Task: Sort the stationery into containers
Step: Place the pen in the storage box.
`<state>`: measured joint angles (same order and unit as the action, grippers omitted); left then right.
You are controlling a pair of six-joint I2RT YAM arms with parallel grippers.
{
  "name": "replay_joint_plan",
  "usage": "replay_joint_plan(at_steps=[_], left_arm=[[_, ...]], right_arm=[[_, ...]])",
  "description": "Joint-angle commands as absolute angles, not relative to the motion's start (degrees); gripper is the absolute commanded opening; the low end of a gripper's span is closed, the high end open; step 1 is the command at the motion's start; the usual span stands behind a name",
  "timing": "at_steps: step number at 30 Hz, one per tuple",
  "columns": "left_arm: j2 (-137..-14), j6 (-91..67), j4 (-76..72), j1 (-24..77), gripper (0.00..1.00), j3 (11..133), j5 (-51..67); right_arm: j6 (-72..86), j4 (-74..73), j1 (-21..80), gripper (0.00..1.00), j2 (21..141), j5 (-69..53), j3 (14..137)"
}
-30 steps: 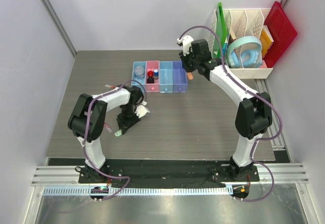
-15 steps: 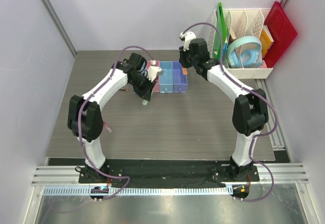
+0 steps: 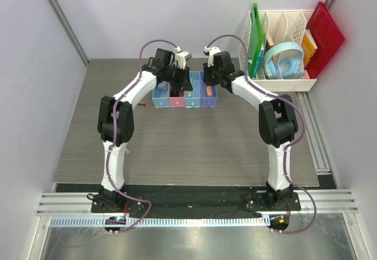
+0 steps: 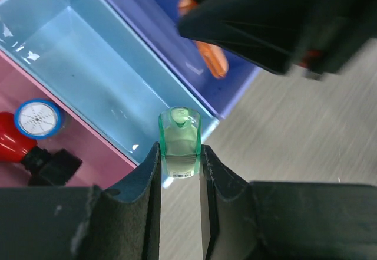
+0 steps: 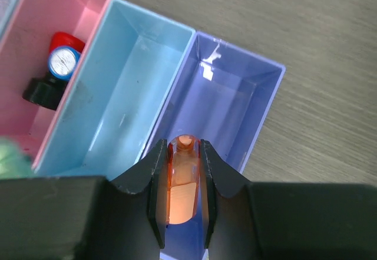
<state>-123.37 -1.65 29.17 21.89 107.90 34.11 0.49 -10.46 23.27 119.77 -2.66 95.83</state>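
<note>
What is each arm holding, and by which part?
Left end effector grips the light green marker, right end effector the orange marker, each by its barrel near one end.

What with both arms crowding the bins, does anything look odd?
Nothing stands out: green marker held at a slant at the rim of the light-blue bin, orange marker over the purple bin, small pieces inside the pink bin.

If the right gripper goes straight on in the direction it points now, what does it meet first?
Probably the floor of the purple-blue bin: the right gripper, shut on the orange marker, points into it. Depth is unclear, so the bin's wall may come first.
</note>
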Motion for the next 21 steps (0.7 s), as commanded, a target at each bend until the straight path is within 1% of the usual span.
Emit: replay_joint_plan(at_steps=[1, 7, 13, 14, 16, 18, 21], left_arm=[[-126.91, -7.12, 20.65, 21.27, 0.0, 113.45, 33.75], [-131.21, -8.35, 20.92, 21.09, 0.0, 117.85, 33.66], [-133.06, -7.91, 22.32, 21.01, 0.0, 119.26, 32.87], [-133.5, -7.74, 22.67, 21.01, 0.07, 119.35, 32.87], [-133.68, -7.47, 23.46, 21.01, 0.28, 119.36, 32.61], [-133.68, -7.21, 23.99, 20.92, 0.29, 119.27, 32.43], [-132.81, -7.29, 24.08, 20.57, 0.45, 118.83, 32.61]], right_arm=[[1.49, -9.31, 23.47, 0.17, 117.86, -2.11, 100.55], [0.62, -10.37, 23.47, 0.17, 116.55, -0.97, 101.6], [1.32, -11.86, 23.47, 0.16, 115.23, -1.84, 103.8], [1.41, -12.21, 23.47, 0.16, 114.96, -1.85, 104.32], [1.49, -12.57, 23.47, 0.17, 114.0, -1.85, 104.76], [1.23, -12.74, 23.38, 0.16, 113.29, -1.5, 104.94], [1.23, -12.83, 23.47, 0.16, 112.06, -1.41, 104.94]])
